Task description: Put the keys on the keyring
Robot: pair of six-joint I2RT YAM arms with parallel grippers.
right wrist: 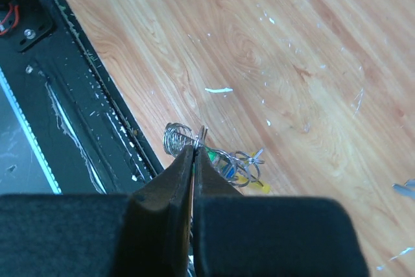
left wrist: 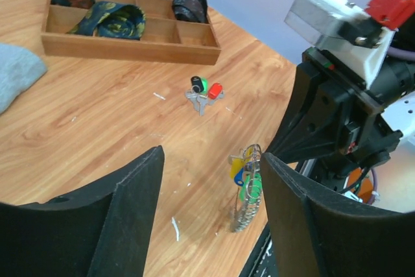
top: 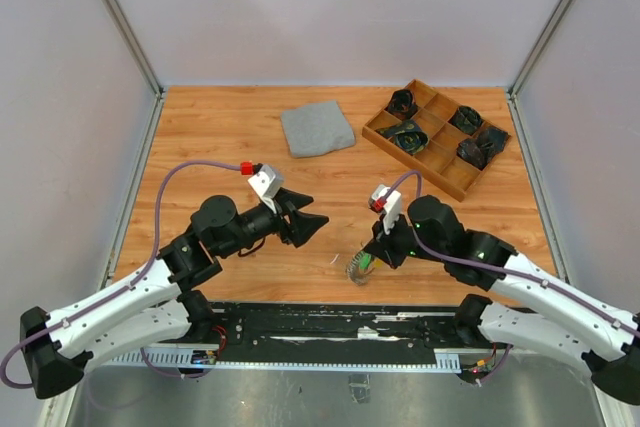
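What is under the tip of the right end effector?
The keyring is there, with yellow, blue and green keys on it. The right end effector is closed and covers the part of the ring that it pinches.

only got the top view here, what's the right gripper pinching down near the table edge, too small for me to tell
Observer: the right gripper is shut on the thin silvery wire keyring.
Operator: any keys on it
Observer: left wrist view shows yellow, blue and green plastic-headed keys bunched on the ring.
Operator: any loose ones
Observer: yes, a small loose cluster with green and red heads lies on the wooden table, apart from the ring and nearer the wooden compartment tray.
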